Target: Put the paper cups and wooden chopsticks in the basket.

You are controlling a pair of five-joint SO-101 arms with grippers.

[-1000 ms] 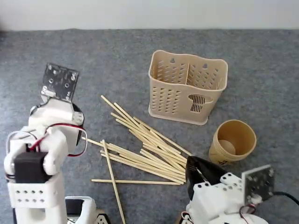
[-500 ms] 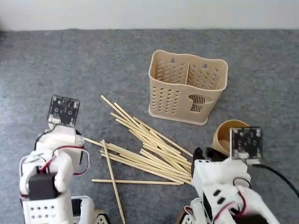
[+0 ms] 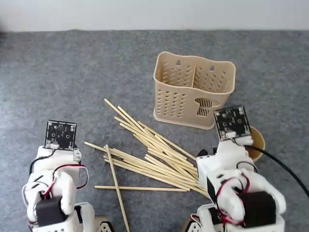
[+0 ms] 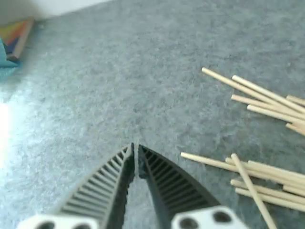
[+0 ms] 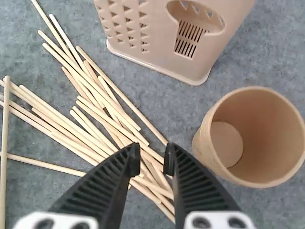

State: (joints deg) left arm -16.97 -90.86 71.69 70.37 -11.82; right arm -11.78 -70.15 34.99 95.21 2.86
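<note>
Though half-hidden from above, paper cup (image 5: 248, 136) seemingly empty, beside right claw (image 5: 150, 153)

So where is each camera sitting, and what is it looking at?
High view: fixed above, looking down on the table; left arm and right arm show at the near edge, with basket, chopsticks and paper cup.
Left wrist view: on the left arm's wrist, looking past the shut left claw at table and chopstick ends.
Right wrist view: on the right arm's wrist, looking past the open right claw at chopsticks, cup and basket.
Shared: chopsticks in all three.
</note>
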